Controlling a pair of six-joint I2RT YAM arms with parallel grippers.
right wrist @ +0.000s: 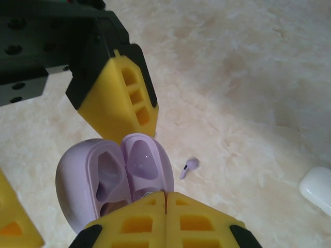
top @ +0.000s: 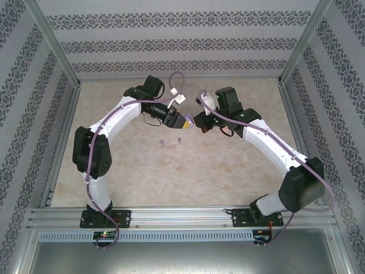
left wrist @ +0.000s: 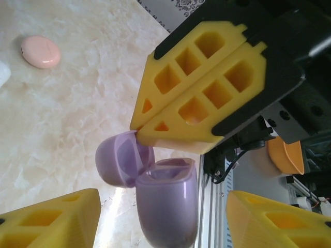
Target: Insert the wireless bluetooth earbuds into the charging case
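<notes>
A purple charging case (left wrist: 166,204) hangs above the table with its lid (left wrist: 120,157) swung open. My left gripper (left wrist: 163,206) has a yellow finger on each side of it, and the grip point lies below the frame edge. In the right wrist view the case (right wrist: 85,175) shows its earbud wells, with a left finger (right wrist: 121,98) against its top. My right gripper (right wrist: 165,199) is shut, its tips (left wrist: 142,129) touching the lid's rim. One purplish earbud (right wrist: 189,167) lies on the table beside the case. From above, both grippers (top: 181,122) (top: 198,123) meet mid-table.
A pink case (left wrist: 40,51) lies shut on the marble table further off. A white case (right wrist: 316,188) sits at the right edge. Tiny earbuds (top: 161,142) (top: 180,141) lie on the table just in front of the grippers. Metal frame rails (top: 182,216) border the table.
</notes>
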